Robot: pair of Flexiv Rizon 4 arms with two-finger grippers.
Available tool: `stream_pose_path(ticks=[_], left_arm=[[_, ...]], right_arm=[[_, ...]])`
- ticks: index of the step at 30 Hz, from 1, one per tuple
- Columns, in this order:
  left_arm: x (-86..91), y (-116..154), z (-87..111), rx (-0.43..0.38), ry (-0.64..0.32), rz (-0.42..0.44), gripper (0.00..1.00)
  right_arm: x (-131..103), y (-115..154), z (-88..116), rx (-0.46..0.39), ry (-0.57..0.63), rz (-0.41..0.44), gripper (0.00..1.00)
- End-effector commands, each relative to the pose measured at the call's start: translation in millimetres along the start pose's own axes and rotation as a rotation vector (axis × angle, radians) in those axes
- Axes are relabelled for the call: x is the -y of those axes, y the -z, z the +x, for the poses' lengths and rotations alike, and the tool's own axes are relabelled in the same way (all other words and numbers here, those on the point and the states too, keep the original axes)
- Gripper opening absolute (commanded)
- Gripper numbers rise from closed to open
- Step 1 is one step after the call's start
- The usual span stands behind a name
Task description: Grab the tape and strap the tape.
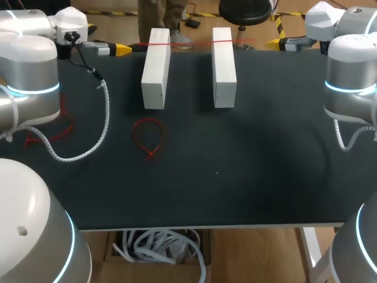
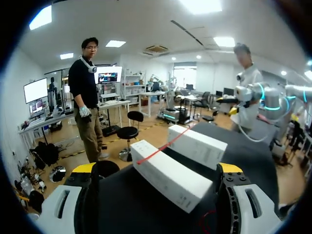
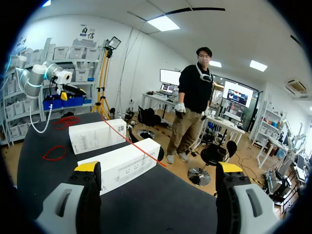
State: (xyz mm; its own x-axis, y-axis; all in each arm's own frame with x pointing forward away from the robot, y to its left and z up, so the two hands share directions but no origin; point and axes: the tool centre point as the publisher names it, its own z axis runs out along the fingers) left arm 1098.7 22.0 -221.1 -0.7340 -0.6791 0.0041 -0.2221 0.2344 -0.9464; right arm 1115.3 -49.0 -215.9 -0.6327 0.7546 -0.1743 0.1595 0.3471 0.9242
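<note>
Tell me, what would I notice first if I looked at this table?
A long white rectangular box and a second white box lie side by side at the far part of the dark table. A thin red tape is stretched across their far ends. In front of the left box, a red plastic loop lies flat on the table.

Bright, even light falls from the ceiling panels (image 3: 163,23) overhead. The dark tabletop (image 1: 265,177) soaks it up, so shadows hardly show on it. The white boxes (image 1: 156,68) glare on top, and the left arm (image 1: 26,50) shines, nearly washed out.
</note>
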Motion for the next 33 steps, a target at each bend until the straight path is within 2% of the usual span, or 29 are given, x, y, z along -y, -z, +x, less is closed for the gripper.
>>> stream_pose_path(ticks=[1, 3, 5, 6, 7, 9, 11, 14, 16, 17, 19, 23, 26, 33], left_arm=[[-11.5, -10, -21.7, -0.122, -0.09, 0.093, 1.0], [-13.8, -16, -26.0, -0.14, -0.087, 0.086, 1.0], [-15.8, -22, -27.9, -0.145, -0.09, 0.081, 0.35], [-16.8, -24, -28.8, -0.154, -0.084, 0.083, 0.28], [-17.6, -27, -29.1, -0.159, -0.086, 0.083, 0.31], [-18.1, -31, -28.7, -0.181, -0.085, 0.094, 0.46], [-18.7, -35, -27.5, -0.19, -0.092, 0.089, 0.43], [-19.4, -40, -24.9, -0.227, -0.101, 0.101, 0.47], [-20.1, -43, -23.2, -0.244, -0.109, 0.106, 0.36], [-20.2, -44, -22.5, -0.26, -0.112, 0.117, 0.36], [-20.8, -46, -22.1, -0.273, -0.112, 0.119, 0.41], [-23.9, -52, -23.5, -0.299, -0.121, 0.118, 0.4], [-25.9, -56, -24.8, -0.328, -0.128, 0.12, 0.45], [-27.2, -65, -29.2, -0.36, -0.123, 0.131, 0.4]], right_arm=[[0, 1, 0, 0.0, 0.0, -0.001, 1.0], [0, 1, 0, 0.0, 0.0, -0.001, 1.0], [0, 1, 0, 0.0, 0.0, -0.001, 1.0], [0, 1, 0, 0.0, 0.0, -0.001, 1.0], [0, 1, 0, 0.0, 0.0, -0.001, 1.0], [0, 1, 0, 0.0, 0.0, -0.001, 1.0], [0, 1, 0, 0.0, 0.0, -0.001, 1.0], [0, 1, 0, 0.0, 0.0, -0.001, 1.0], [0, 1, 0, 0.0, 0.0, -0.001, 1.0], [0, 1, 0, 0.0, 0.0, -0.001, 1.0], [0, 1, 0, 0.0, 0.0, -0.001, 1.0], [0, 1, 0, 0.0, 0.0, -0.001, 1.0], [0, 1, 0, 0.0, 0.0, -0.001, 1.0], [0, 1, 0, 0.0, 0.0, -0.001, 1.0]])
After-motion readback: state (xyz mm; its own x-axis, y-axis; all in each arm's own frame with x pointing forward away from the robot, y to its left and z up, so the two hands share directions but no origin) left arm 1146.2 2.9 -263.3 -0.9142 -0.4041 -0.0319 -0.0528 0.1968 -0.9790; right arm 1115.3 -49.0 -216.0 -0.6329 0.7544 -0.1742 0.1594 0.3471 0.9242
